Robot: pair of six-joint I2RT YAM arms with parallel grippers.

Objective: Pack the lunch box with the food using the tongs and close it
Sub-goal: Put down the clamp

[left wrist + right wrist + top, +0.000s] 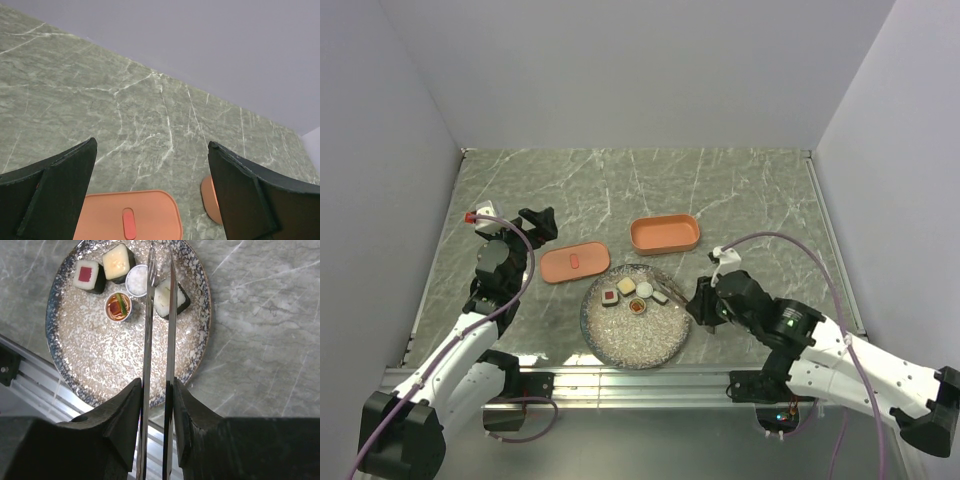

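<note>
Judging by my feed, packing has barely begun: my right end effector (157, 390) is clenched on the tongs (149, 340) over the food (120, 262), all five pieces on the plate (100, 370), while the lunch box (665, 234) sits empty behind it, its lid (575, 263) on the tabletop (750, 190) under my released left end effector (533, 224).

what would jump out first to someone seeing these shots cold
The speckled plate sits at the near middle of the table, with five sushi-like pieces clustered on its far side. The right gripper is shut on thin metal tongs that reach out over that plate. Behind it the orange lunch box sits empty, its lid lying flat to the left, near the open left gripper.
</note>
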